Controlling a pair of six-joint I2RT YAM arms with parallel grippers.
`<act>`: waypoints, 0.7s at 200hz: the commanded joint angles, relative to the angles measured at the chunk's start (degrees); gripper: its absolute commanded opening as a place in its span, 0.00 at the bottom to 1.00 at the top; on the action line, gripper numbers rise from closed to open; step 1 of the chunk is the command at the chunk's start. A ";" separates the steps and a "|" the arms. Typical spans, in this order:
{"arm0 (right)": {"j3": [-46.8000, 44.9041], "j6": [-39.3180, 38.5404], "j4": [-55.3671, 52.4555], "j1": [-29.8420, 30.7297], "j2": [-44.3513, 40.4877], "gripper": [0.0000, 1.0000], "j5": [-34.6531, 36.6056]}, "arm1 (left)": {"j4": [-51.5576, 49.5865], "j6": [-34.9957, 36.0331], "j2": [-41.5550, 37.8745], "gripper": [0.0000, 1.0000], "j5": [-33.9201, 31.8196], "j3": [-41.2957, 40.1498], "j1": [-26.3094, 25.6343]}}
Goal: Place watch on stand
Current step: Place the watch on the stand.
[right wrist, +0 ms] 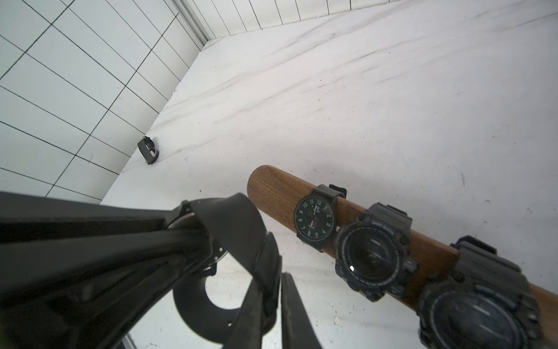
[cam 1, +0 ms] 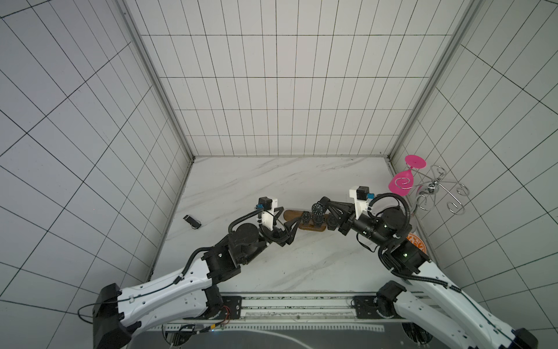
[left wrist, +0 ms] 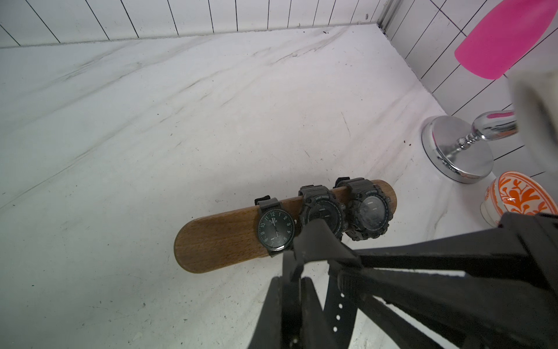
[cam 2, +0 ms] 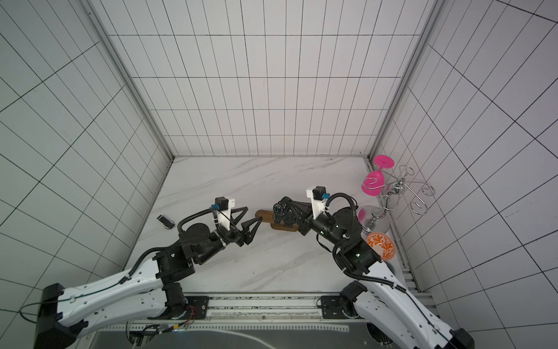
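In both top views the stand [cam 1: 291, 214] [cam 2: 262, 215] lies across the middle of the desk [cam 1: 271, 181], somewhat nearer its right edge. The watch [cam 1: 317, 208] hangs just above the stand, dial up, at the tips of the right gripper [cam 1: 325, 210]. The left gripper [cam 1: 297, 224] reaches the stand's left end from the front. By the right edge an orange-patterned bowl [cam 2: 381, 244] sits half under the right arm, its painted inside showing. Behind it a wire glass rack [cam 1: 434, 189] carries an upturned pink glass [cam 1: 401, 182]. A small black band [cam 1: 192, 222] lies at the left edge.

From the left wrist, the stand [left wrist: 220, 238] carries three worn watches side by side: a green-numbered one [left wrist: 275, 229] and two sport watches [left wrist: 323, 211]. The left gripper [left wrist: 294, 266] is closed to a slit, apparently on the tip of a strap. The right gripper [left wrist: 329, 256] comes in from the side with its jaws drawn close together, and the watch's perforated strap [left wrist: 336, 302] hangs under it. The bowl [left wrist: 519, 196] shows only its orange pattern.

From the right wrist, the watch [right wrist: 238, 220] sits against the right gripper [right wrist: 199, 229], its strap looped beside the stand's bare left end [right wrist: 271, 187]. The loop's end meets the left gripper [right wrist: 279, 278].
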 commanded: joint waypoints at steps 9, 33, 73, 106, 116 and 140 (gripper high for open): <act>7.27 -0.63 -2.87 0.49 1.60 0.32 5.35 | -0.51 0.04 0.75 0.00 -3.55 2.99 -1.53; 7.22 -0.74 -3.77 0.46 2.12 0.27 6.73 | -1.05 0.30 1.25 0.00 -4.44 3.58 -2.27; 7.21 -0.61 -4.00 0.51 2.56 0.19 7.35 | -1.49 0.40 2.18 0.00 -4.77 4.40 -3.10; 7.02 -0.58 -4.30 0.48 2.10 0.08 8.73 | -1.69 0.83 2.13 0.01 -4.32 4.58 -3.26; 6.94 -0.53 -4.17 0.49 1.82 0.04 9.17 | -1.40 0.90 1.76 0.06 -3.74 4.23 -3.26; 6.99 -0.79 -4.47 -0.15 1.39 0.00 9.21 | 2.48 1.46 -0.26 0.15 -2.35 1.24 -3.25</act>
